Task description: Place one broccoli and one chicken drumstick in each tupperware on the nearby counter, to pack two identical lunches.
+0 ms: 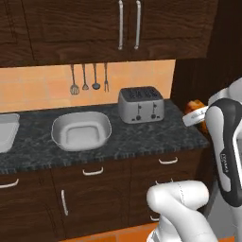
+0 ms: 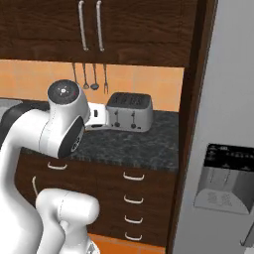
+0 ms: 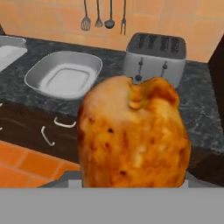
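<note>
Drumstick [image 3: 133, 135] — a glossy orange-brown piece of chicken — looms close before the hand camera, so the fingers are most likely clamped on it, though they sit hidden behind the meat and I cannot tell their grip for sure. In the left base view an orange patch [image 1: 194, 107] shows by the wrist, to the right of the silver four-slot toaster [image 1: 141, 104]. The wide light-grey tub with rounded corners and flared rim [image 1: 81, 131] lies left of the toaster on the dark speckled stone desk [image 1: 156, 134]; a second pale tub [image 1: 7, 131] peeks further left of it. Risk, as I judge it: swinging leftward, the meat could clip the toaster, or — released too early — land on the desk short of the tub.
</note>
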